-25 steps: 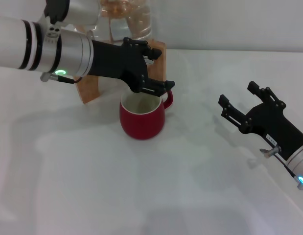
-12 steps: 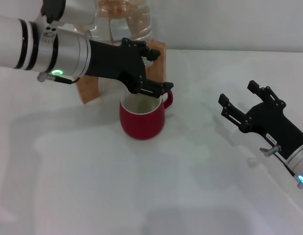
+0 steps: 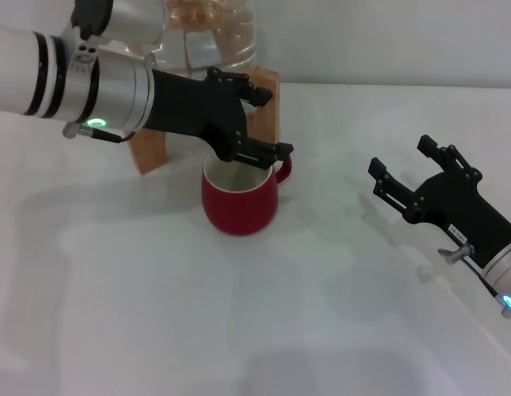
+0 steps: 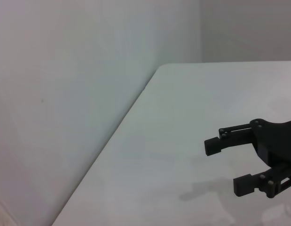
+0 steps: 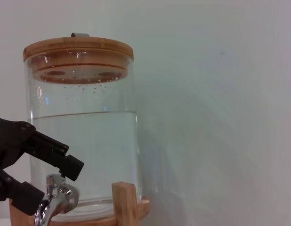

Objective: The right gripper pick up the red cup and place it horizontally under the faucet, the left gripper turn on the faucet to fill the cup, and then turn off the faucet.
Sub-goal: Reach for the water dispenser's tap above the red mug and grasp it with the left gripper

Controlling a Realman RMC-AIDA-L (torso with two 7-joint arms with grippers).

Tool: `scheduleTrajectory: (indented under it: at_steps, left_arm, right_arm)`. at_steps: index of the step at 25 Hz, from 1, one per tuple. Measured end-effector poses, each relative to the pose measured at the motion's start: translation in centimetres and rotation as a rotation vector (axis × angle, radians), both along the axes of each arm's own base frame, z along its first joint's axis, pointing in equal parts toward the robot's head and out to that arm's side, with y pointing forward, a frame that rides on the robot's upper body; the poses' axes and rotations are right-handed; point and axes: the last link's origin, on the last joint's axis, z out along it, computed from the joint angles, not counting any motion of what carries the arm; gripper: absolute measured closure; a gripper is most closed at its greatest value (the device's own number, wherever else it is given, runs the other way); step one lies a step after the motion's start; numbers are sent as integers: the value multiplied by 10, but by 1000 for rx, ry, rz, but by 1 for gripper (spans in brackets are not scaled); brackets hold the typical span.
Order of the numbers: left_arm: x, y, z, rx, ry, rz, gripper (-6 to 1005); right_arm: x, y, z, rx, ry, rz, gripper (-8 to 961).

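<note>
Head view: the left gripper point(image 3: 259, 124) sat upper centre, fingers spread either side of the hidden faucet, above the red cup point(image 3: 238, 196); the right gripper point(image 3: 408, 177) waited open, far right.
Left wrist view: only the right gripper point(image 4: 227, 165), open.
Right wrist view: the faucet point(image 5: 56, 197) between the left fingers point(image 5: 51, 153), lower left.

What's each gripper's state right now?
Left gripper: open, at the faucet above the cup, gripping nothing.
Right gripper: open, empty, away from the cup.
</note>
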Motion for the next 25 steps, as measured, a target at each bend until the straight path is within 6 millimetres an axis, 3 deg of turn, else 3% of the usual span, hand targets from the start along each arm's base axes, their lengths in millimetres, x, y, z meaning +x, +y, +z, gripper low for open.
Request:
scheduleTrajectory:
  at_steps: [25]
  left_arm:
    - [3, -4, 7, 3, 5, -6, 153]
  right_arm:
    - [1, 0, 0, -1, -6, 1, 84]
